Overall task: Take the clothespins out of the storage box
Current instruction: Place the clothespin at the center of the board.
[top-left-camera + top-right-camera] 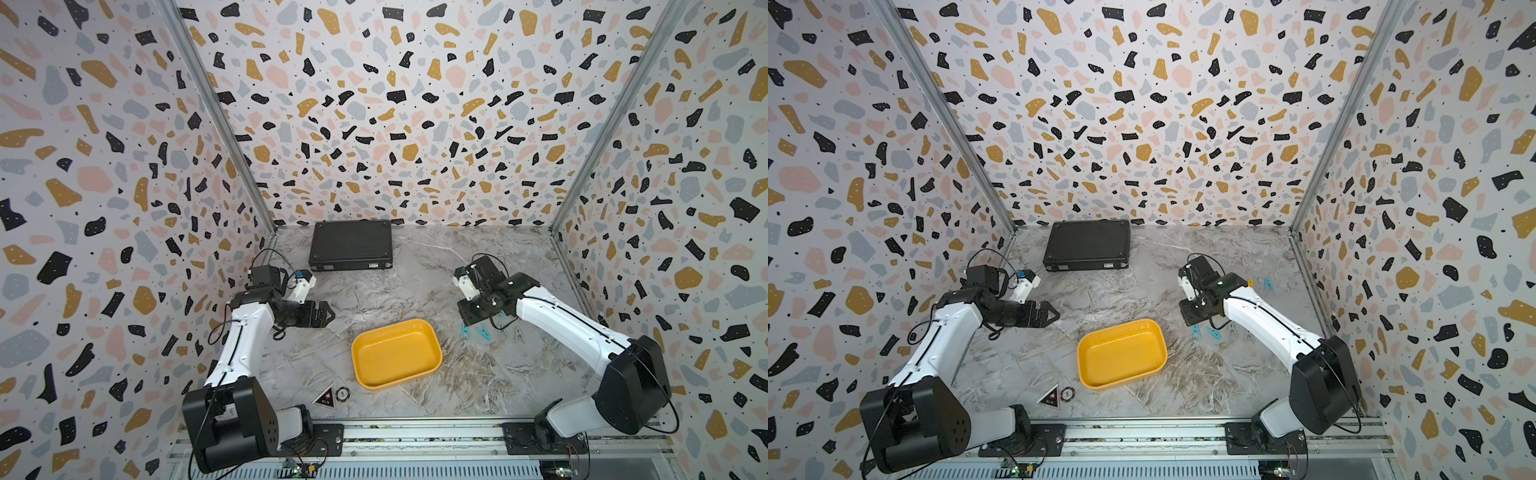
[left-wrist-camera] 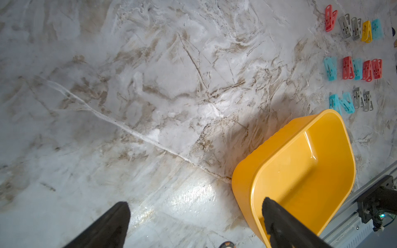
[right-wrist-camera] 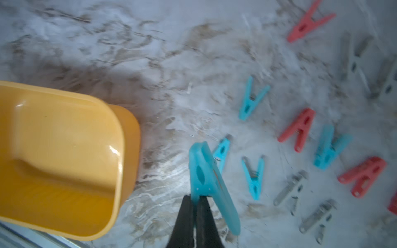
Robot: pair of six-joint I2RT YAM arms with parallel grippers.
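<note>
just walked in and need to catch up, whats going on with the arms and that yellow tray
The right pincer is shut on a teal clothespin, holding it just over the table beside the yellow storage box. The box looks empty in both top views. The other clothespins, teal, red, grey and one yellow, lie in rows on the table on the robot's right of the box. The left pincer is open and holds nothing, on the other side of the box.
</note>
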